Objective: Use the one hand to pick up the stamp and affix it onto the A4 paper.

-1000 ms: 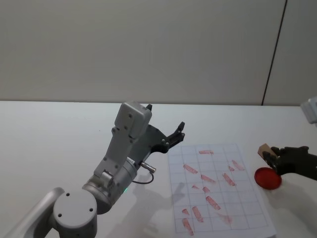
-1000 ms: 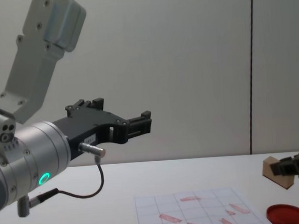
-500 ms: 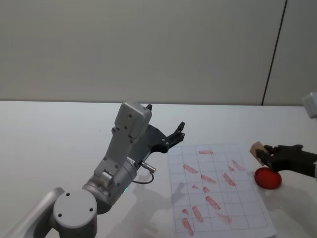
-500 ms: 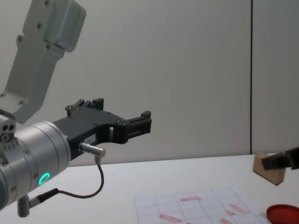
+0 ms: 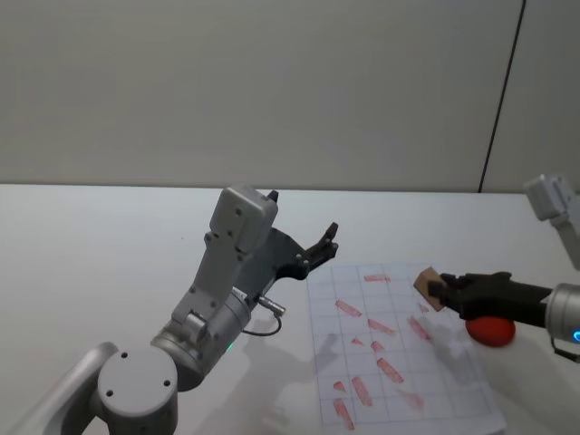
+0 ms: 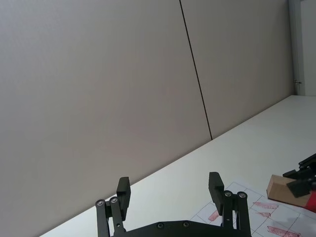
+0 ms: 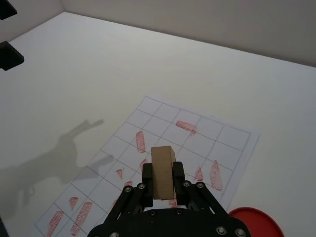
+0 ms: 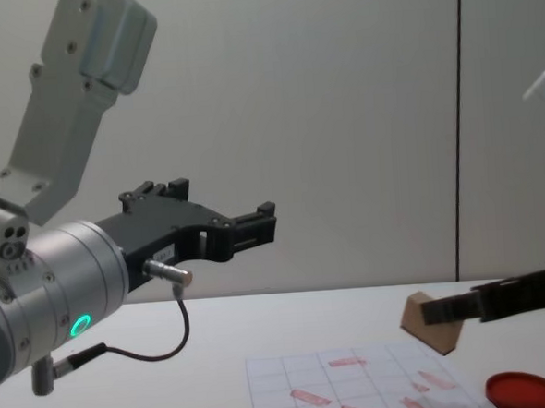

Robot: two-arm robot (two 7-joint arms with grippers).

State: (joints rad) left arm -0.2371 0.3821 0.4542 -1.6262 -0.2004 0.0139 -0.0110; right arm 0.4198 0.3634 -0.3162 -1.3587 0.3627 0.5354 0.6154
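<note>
— Well, what have the fingers [image 7: 147,174] got?
— They are closed on the stamp [image 7: 162,170], one on either side, with the block standing out past their tips. That is the right gripper [image 5: 438,292], reaching in from the right.
— And where is the stamp?
— It is in the air over the right side of the A4 paper [image 5: 399,362], not touching it, with red marks [image 5: 381,326] in the cells beneath. From the chest it looks tilted.
— So what could spoil it?
— The tilt, I'd say: pressed down like that, only one edge may print. The grip sits near one end of the block, so it could twist in the fingers under pressure. The sheet lies loose on the counter [image 5: 109,245] and may slide, and a careless drop would land on an old mark. The red ink pad [image 5: 490,332] is just beside the sheet's right edge, partly hidden by the arm.
— The other arm?
— The left gripper [image 6: 170,190] hangs raised to the left of the paper, fingers wide apart and empty
</note>
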